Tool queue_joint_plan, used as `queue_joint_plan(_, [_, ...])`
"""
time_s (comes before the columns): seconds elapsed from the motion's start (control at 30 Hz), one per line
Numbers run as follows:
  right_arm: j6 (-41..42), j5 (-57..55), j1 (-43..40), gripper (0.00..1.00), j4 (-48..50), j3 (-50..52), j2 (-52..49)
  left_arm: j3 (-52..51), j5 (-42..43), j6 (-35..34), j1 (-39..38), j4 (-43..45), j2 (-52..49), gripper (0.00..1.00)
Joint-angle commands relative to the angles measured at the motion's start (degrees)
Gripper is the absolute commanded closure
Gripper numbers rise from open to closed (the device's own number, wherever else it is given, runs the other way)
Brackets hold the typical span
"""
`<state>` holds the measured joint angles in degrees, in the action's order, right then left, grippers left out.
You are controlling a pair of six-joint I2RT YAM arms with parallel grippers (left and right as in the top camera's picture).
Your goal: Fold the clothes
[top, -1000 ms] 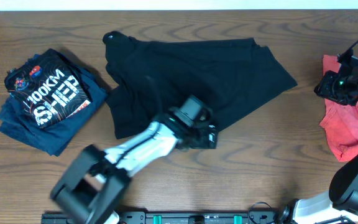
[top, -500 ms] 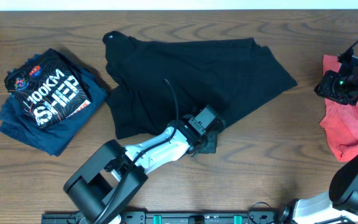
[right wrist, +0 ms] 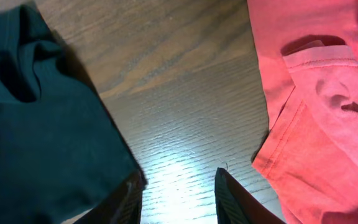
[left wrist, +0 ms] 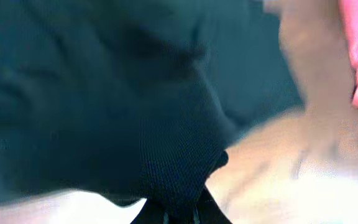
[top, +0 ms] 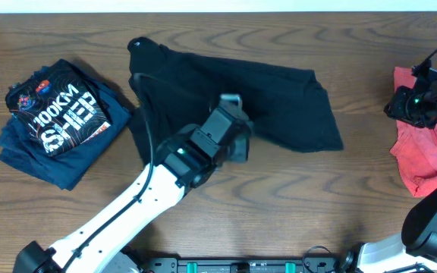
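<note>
The black tee (top: 279, 98) lies spread across the middle of the table, its front edge lifted. My left gripper (top: 237, 144) hangs over its middle, shut on a bunched fold of the black tee (left wrist: 92, 93); in the left wrist view the cloth is pinched right at the gripper (left wrist: 179, 214). The navy "100KM" tee (top: 55, 121) sits folded at the far left. A red tee (top: 419, 155) lies crumpled at the right edge. Above it, my right gripper (top: 412, 106) stands open over bare wood (right wrist: 179, 199), between the black tee (right wrist: 36, 124) and the red tee (right wrist: 316, 93).
The wooden table (top: 340, 197) shows bare wood along the front and between the black and red tees. My left arm (top: 127, 212) stretches diagonally from the front left. The right arm's base (top: 431, 227) stands at the front right corner.
My left gripper went from open to shut on the black tee's front edge and carried it up and toward the back. The tee's right corner has drawn inward. The right arm has not moved.
</note>
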<state>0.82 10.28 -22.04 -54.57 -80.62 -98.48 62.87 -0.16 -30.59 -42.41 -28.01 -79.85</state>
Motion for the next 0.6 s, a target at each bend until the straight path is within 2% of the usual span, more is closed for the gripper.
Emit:
queue_joint_plan(0.0, [-0.70, -0.46, 0.37, 0.63, -0.33, 0.17, 0.33, 0.00, -6.99, 6.08, 0.72, 5.22, -4.76, 0.93])
queue_joint_plan(0.1, [-0.68, -0.42, 0.37, 0.63, -0.52, 0.17, 0.33, 0.00, -6.99, 9.77, 2.01, 11.04, -10.75, 0.89])
queue_joint_plan(0.27, [-0.70, -0.46, 0.37, 0.63, -0.81, 0.17, 0.33, 0.02, -6.71, 9.46, 6.05, 13.99, -18.47, 0.90])
queue_joint_plan(0.4, [-0.70, -0.76, 0.35, 0.63, -0.66, 0.17, 0.33, 0.13, 0.96, 9.35, 8.46, 11.26, -16.98, 0.94])
queue_joint_plan(0.57, [-0.72, -1.33, 0.35, 0.62, -0.26, 0.17, 0.33, 0.15, 12.07, 9.38, 8.04, 0.85, -8.46, 0.94])
